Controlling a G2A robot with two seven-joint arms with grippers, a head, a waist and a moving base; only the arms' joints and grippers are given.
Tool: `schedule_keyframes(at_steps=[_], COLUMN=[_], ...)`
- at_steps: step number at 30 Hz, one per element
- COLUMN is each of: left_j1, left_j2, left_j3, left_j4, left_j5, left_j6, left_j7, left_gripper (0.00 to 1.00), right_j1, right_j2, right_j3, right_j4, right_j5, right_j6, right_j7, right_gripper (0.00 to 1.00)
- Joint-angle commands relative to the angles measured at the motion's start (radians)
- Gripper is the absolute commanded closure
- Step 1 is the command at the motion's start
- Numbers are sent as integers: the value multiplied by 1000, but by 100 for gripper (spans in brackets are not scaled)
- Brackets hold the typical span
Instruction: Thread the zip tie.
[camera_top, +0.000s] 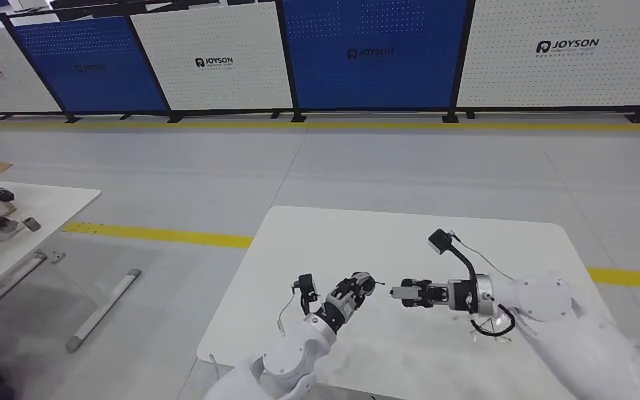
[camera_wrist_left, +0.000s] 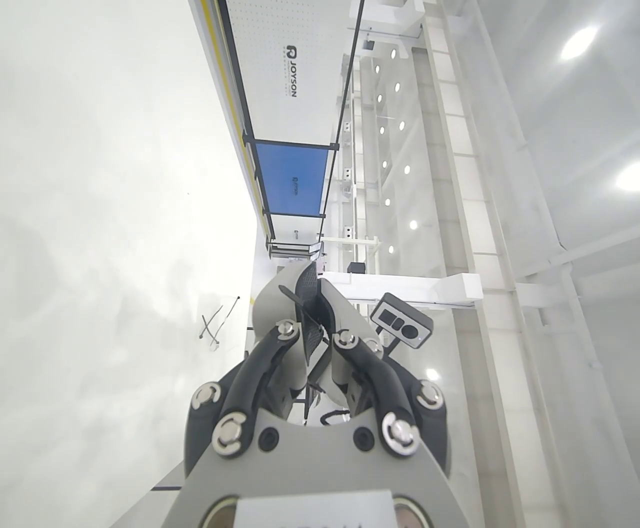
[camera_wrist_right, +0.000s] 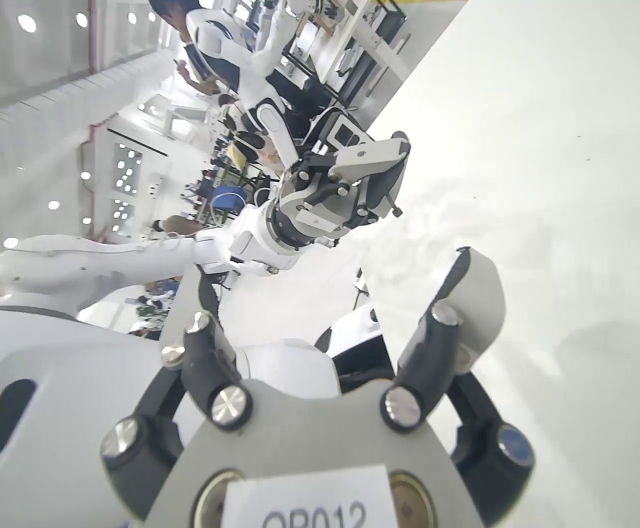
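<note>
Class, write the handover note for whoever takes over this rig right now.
Left gripper: shut on a zip tie, held above the table.
Right gripper: open, empty, facing the left one, apart from it.
Spare zip ties lie on the table.
Done: one tie is in hand.
Left, likely: the open gripper takes the tail and feeds it through the head; no loop shows yet.

Left hand pinched closed, right hand spread wide, hands pointing at each other, near but apart
</note>
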Motion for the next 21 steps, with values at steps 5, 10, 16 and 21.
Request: schedule_keyframes(at_steps=[5,10,16,21], left_j1=[1,5,23,24], left_j2=[0,-2,-5,-6], left_j3=[-1,-1,-6,-9], left_j4=[0,-3,-14,-14], left_j5=[0,1,13,13], left_j6=[0,-6,-10,-6], left_j7=[0,-4,-17,-20], left_gripper=[100,100,100,100], right_j1=[4,-9,-6,1], right_j2=[-4,-4,-18,-23], right_j3=[-2,-1,-4,-8], right_j4=[12,3,27,36], right_j5=[4,-25,-18,-7], right_j6=[0,38,101,112], right_j7=[2,-31,-40,-21], right_gripper=[0,0,0,0])
